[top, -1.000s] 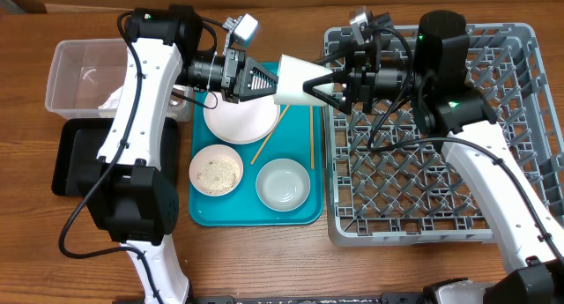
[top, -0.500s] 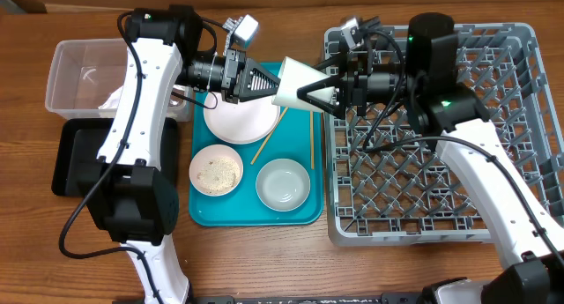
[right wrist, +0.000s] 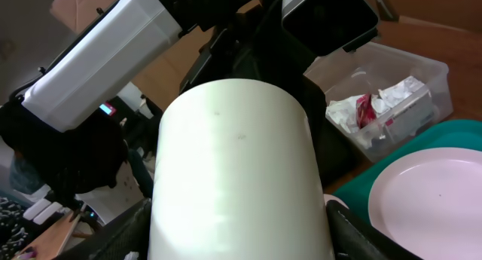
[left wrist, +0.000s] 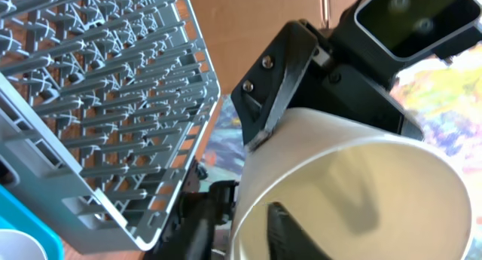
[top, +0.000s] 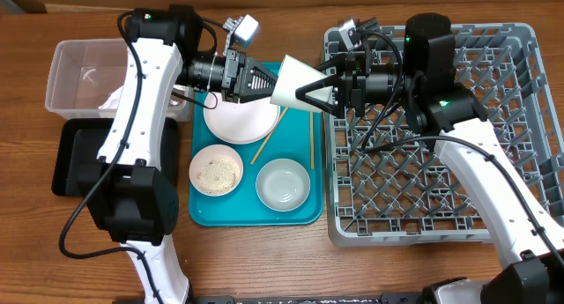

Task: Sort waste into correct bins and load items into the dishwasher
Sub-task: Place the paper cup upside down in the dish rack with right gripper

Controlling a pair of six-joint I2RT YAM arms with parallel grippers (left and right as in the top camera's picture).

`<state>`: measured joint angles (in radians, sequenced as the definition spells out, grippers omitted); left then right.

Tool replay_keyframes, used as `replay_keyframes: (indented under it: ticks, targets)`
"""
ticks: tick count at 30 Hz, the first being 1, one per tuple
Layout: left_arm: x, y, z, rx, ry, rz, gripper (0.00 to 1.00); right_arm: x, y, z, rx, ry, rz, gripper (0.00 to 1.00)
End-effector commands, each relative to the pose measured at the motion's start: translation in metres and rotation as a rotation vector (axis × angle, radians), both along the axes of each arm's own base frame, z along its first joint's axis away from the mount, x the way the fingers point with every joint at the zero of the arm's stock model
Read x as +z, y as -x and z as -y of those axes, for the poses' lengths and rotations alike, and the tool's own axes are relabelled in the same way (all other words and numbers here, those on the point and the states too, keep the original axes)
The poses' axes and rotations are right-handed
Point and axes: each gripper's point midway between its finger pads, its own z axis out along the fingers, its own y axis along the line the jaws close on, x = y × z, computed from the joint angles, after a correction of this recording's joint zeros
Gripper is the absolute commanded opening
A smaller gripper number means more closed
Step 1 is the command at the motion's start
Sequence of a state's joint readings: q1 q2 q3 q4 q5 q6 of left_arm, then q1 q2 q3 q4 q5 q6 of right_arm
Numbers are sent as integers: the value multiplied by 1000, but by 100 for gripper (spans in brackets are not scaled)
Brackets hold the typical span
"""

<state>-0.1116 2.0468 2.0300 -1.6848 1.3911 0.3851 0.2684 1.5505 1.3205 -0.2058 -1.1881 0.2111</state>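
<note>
- White cup [top: 295, 79] lies on its side in the air above the teal tray [top: 300, 214], between the two arms, with its mouth toward the left arm.
- Left fingers [top: 256, 80] are opening at the cup's rim. Only the left wrist view shows one of them inside the mouth, dark against the inner wall.
- Right fingers [left wrist: 275, 88] straddle the cup's narrower base end. The right wrist view puts one at each side of the wall, but I cannot tell whether they press or merely flank it.
- Overhead alone gives the layout. A pale plate [top: 236, 121], a bowl of rice grains [top: 216, 171], an empty bowl [top: 283, 183] and two chopsticks [top: 311, 138] sit on the tray. The grey dish rack [top: 423, 185] stands just right of it on the table [top: 264, 260], and the black tray [top: 72, 159] lies just beside the clear tub [top: 63, 62].
- Right wrist view alone shows a red wrapper [right wrist: 364, 109] among the crumpled white napkin [right wrist: 340, 113] in that tub.
</note>
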Motion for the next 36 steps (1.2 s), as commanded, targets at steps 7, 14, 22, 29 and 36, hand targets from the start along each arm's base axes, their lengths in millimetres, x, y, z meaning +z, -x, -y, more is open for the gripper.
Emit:
replay_keyframes:
  ticks: [7,14,22,29,36]
  targets:
    - [3,-8,-1,10,21,64,50,3,-25,33,-112,-11,-105,58]
    - [-33,-34,-28,54,-189,204,56,-18,-34,72,-313,74,-284,58]
    - [-85,-65,-65,150,-580,232,58,-71,10,125,-672,412,-554,58]
    - [-104,-78,-89,204,-759,245,58,-121,80,163,-880,802,-805,59]
    - [-112,-81,-102,239,-851,217,59,-143,115,156,-906,1035,-866,62]
